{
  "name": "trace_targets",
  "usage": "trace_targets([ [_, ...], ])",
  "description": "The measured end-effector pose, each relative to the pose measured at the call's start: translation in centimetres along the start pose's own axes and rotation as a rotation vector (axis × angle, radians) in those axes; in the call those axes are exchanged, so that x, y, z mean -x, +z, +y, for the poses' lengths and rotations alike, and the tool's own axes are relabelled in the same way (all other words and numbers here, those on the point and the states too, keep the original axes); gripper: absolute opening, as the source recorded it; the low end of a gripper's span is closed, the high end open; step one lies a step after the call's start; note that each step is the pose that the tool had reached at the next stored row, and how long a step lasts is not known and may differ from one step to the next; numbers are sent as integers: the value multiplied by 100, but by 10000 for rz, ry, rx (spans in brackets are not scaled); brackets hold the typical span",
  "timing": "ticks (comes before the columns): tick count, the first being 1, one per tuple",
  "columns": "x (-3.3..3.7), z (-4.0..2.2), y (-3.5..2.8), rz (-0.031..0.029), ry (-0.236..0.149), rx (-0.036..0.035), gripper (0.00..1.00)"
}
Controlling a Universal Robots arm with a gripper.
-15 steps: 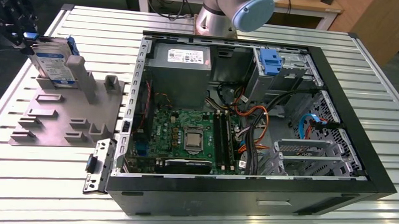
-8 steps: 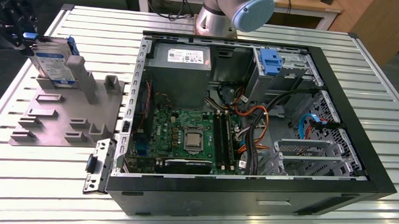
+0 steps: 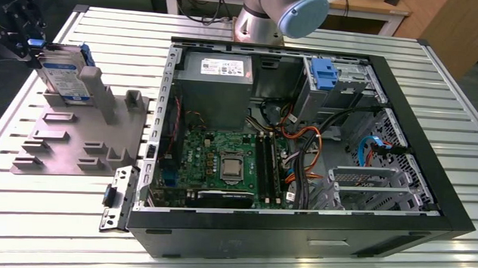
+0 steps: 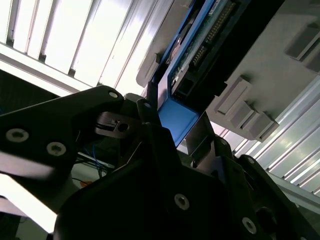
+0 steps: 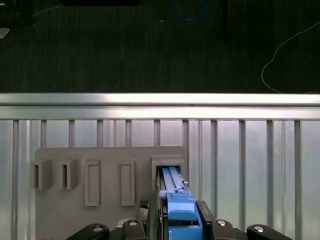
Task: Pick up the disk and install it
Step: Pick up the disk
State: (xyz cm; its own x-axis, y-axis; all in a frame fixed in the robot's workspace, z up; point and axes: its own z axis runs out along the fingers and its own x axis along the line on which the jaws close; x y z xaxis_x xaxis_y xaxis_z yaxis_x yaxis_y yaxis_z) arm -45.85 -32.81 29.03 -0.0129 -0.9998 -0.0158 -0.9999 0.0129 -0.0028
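Observation:
In the exterior view the disk [image 3: 66,75], silver-grey with a white-and-blue label and a blue bracket, stands on edge in a slot of the grey fixture plate [image 3: 71,143], at that view's far left. My black gripper [image 3: 43,51] sits at the disk's upper end. In the first wrist view the disk's blue bracket edge [image 5: 176,197] lies between my two fingers [image 5: 154,220], which do not yet press against both of its sides; the gripper [image 5: 177,222] is not yet shut on the disk. The second wrist view shows the disk's connector side [image 4: 202,55] and blue bracket close to the gripper [image 4: 172,132].
An open black computer case [image 3: 428,176] lies to the exterior view's right of the fixture. It holds a grey power-supply box [image 3: 217,70], a blue drive-bay latch [image 3: 323,74], a motherboard [image 3: 222,163] and cables. The arm's base [image 3: 267,16] stands behind the case on the slatted metal table [image 3: 53,223].

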Motion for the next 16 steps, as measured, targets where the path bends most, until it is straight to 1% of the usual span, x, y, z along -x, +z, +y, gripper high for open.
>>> trace_targets([
  [10, 0, 0, 4, -1, 0, -2, 48],
  [12, 0, 0, 5, -2, 0, -3, 47],
  [13, 0, 0, 5, -1, 0, -3, 40],
  [16, 0, 0, 6, -1, 0, -3, 40],
])
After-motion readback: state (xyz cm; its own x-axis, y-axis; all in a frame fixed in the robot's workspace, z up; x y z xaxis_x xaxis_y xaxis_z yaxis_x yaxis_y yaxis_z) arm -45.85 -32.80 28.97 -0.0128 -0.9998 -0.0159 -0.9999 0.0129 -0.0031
